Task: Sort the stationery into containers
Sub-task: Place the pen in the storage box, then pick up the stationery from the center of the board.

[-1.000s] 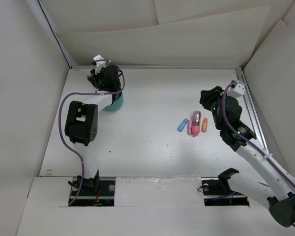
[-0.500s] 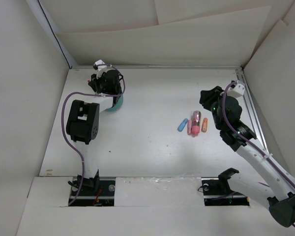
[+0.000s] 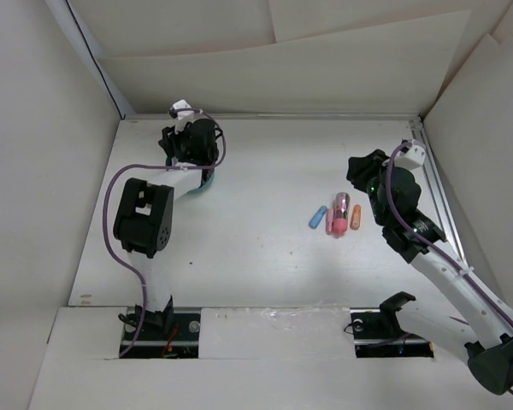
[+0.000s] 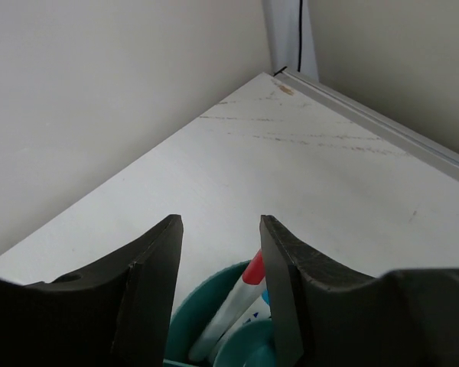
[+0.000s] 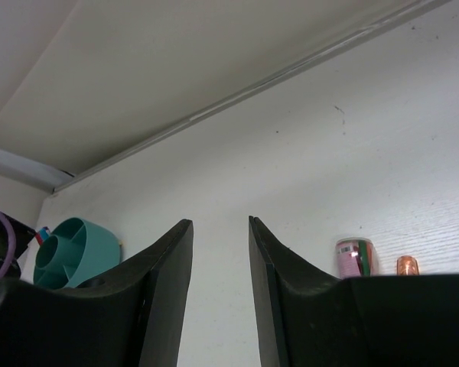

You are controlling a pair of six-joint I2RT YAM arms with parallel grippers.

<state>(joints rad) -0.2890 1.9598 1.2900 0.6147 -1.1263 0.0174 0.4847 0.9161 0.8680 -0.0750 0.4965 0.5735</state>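
The teal cup [image 3: 205, 180] stands at the back left, mostly hidden under my left gripper [image 3: 197, 159]. In the left wrist view the cup [image 4: 201, 316] lies just below my open, empty left gripper [image 4: 218, 238], with a white pen with a red cap [image 4: 252, 271] leaning inside it. Short pieces lie together right of centre: blue [image 3: 317, 217], pink [image 3: 329, 221], magenta [image 3: 341, 207] and orange [image 3: 356, 217]. My right gripper [image 3: 359, 176] is open and empty just behind them. The right wrist view shows the cup [image 5: 71, 249] far left and the pink [image 5: 355, 258] and orange [image 5: 406, 265] pieces.
White walls close in the table on the left, back and right. A metal rail [image 3: 436, 192] runs along the right edge, and another rail [image 5: 252, 88] along the back wall. The arm bases sit at the near edge.
My left gripper has shifted a little to the right and toward the back over the cup. The right arm and the loose pieces have not moved.
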